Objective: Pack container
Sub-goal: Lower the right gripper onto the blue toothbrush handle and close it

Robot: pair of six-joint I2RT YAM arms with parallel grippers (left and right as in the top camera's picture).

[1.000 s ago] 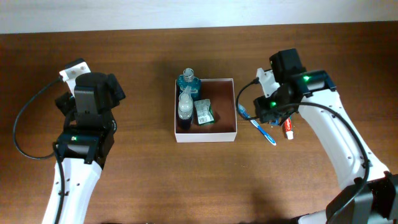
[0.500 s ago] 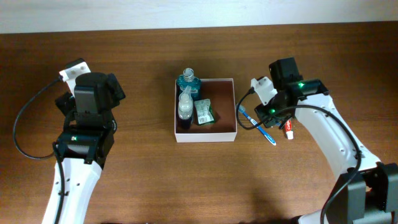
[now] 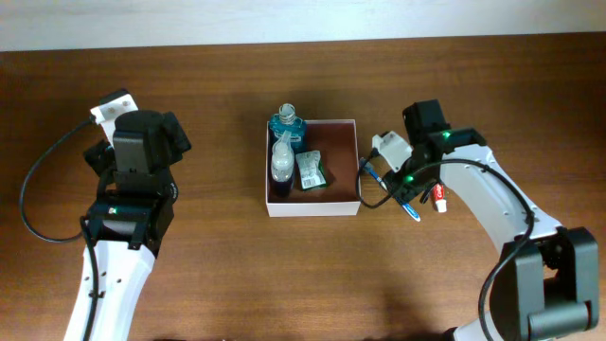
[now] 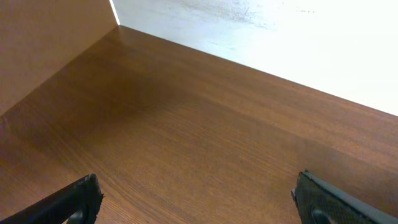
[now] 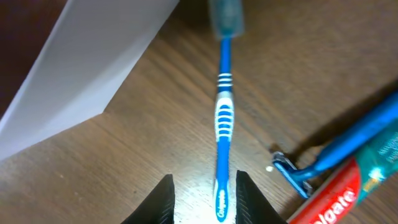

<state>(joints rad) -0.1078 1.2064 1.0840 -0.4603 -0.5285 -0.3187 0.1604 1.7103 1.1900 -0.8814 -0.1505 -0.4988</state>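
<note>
The container (image 3: 312,207) is a square white box at the table's middle, holding a blue bottle (image 3: 287,124), a clear bottle (image 3: 281,162) and a green-and-white packet (image 3: 310,171). Its white wall (image 5: 81,68) shows at upper left in the right wrist view. A blue toothbrush (image 5: 224,118) lies on the table just right of the box, and its end shows in the overhead view (image 3: 413,211). My right gripper (image 5: 205,200) (image 3: 404,189) is mostly shut low over it, with the handle end between the fingers. My left gripper (image 4: 202,205) (image 3: 138,142) is open and empty at the far left.
A blue razor (image 5: 329,152) and a red toothpaste tube (image 5: 339,199) (image 3: 438,197) lie close to the right of the toothbrush. Bare wooden table surrounds the left gripper, and a pale wall edge runs along the back.
My right gripper has moved down over the toothbrush beside the box. The left arm has not moved.
</note>
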